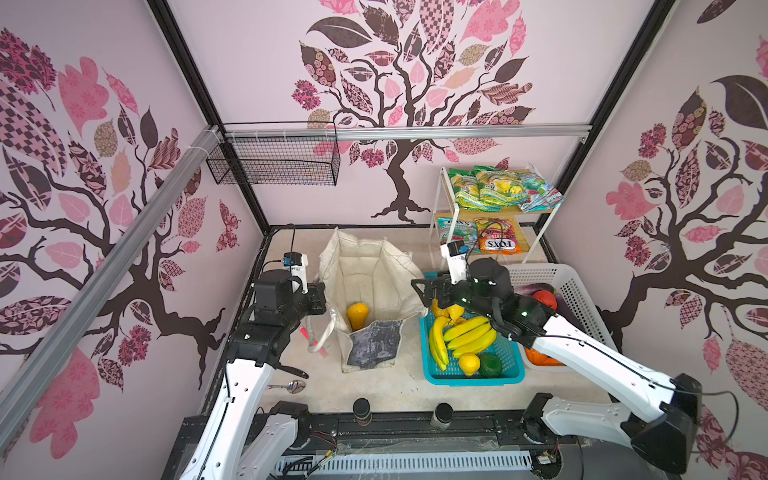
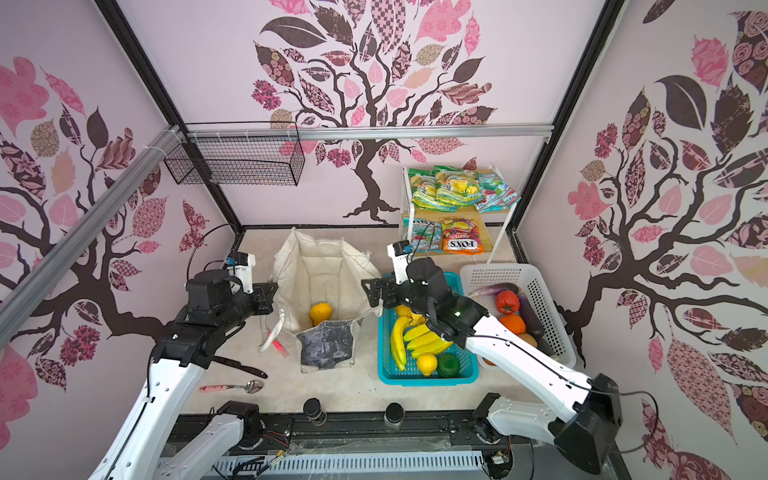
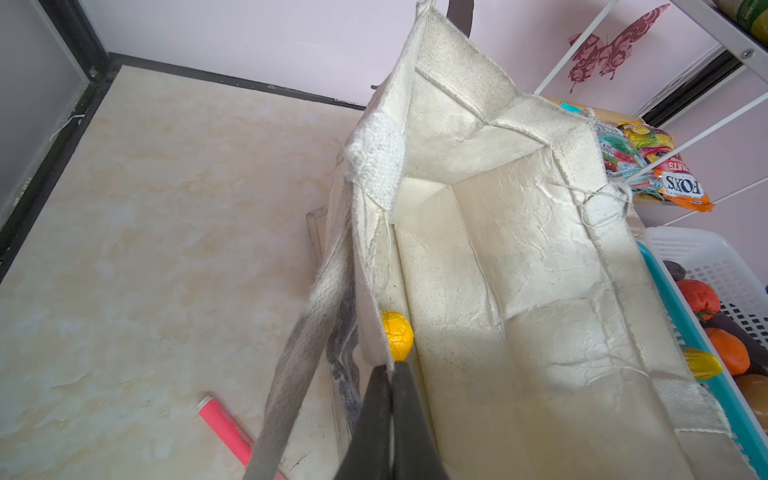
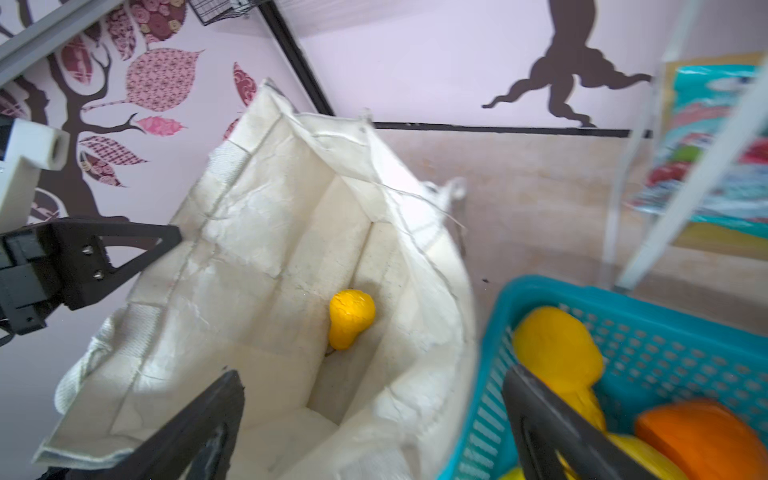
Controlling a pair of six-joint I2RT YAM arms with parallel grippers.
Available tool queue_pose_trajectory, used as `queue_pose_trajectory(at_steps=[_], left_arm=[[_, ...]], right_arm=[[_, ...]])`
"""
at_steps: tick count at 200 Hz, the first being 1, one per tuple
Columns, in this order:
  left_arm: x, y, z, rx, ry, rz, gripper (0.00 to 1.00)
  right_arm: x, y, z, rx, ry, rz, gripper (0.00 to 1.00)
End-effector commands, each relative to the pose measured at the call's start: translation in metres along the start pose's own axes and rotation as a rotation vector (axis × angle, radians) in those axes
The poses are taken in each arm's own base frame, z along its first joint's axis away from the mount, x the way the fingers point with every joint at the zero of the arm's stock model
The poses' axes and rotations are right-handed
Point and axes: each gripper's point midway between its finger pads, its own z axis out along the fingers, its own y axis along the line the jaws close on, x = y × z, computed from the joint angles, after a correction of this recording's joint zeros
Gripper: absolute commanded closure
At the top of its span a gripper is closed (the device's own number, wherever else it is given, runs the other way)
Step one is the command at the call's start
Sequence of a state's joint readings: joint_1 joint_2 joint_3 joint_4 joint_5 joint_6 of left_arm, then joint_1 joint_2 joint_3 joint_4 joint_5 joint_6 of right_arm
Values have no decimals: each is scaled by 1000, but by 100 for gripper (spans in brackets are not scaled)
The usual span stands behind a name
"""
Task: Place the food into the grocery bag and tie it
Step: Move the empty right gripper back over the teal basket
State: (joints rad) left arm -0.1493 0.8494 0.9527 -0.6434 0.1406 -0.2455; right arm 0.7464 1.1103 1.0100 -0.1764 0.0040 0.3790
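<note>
Your right pincer (image 1: 424, 291) hangs open beside the bag (image 1: 365, 266); a yellow pear-like fruit lies under it, nearest that arm. Left pincer (image 3: 390, 370) clamps the bag's rim.

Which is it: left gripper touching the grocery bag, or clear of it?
Touching. The left wrist view shows the left gripper shut on the side rim of the grocery bag, with the fabric edge pinched between its jaws.
</note>
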Motion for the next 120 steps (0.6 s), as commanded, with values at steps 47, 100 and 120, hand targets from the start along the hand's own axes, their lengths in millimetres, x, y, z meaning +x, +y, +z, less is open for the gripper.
queue_pose_trajectory(at_steps=[47,100,120], left_arm=[[8,-7,2,21,17,23,100],[9,-6,4,18,23,23,100],[9,-6,4,17,25,24,100]], right_arm=[[17,-31,-67,81,-3,58,3],[48,-74,-50,139,57,180,13],[55,-97,-38,131,54,288,20]])
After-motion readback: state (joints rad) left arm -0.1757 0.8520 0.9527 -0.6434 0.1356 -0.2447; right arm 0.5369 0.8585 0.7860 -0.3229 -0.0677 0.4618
